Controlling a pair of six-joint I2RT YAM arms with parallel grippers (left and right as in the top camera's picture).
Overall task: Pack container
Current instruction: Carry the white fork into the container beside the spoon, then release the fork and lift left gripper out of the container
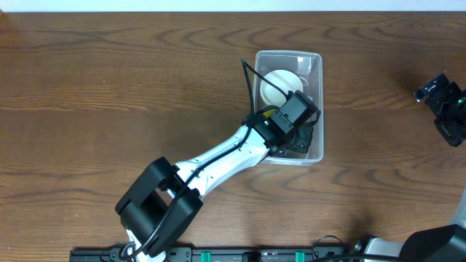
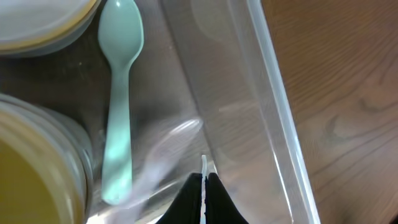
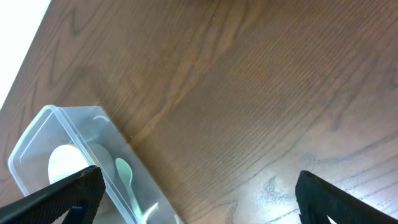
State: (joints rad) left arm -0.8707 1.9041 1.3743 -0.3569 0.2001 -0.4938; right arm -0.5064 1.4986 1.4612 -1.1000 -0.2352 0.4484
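The clear plastic container [image 1: 288,53] stands on the wood table right of centre. Inside it are a white bowl [image 1: 280,84], a yellow-lined bowl [image 2: 31,180] and a mint-green spoon [image 2: 119,99]. My left gripper [image 2: 204,177] is down inside the container by its right wall [image 2: 273,106]. It is shut on the thin handle of a clear plastic utensil [image 2: 171,140] that lies beside the mint spoon. My right gripper [image 3: 199,186] is open and empty above bare table at the far right [image 1: 437,98]. Its view shows the container [image 3: 37,134] and the spoon [image 3: 126,177].
My left arm [image 1: 218,156] runs from the front edge diagonally up to the container and hides its near part. Bare wood table [image 1: 109,94] lies on the left and between the container and my right gripper.
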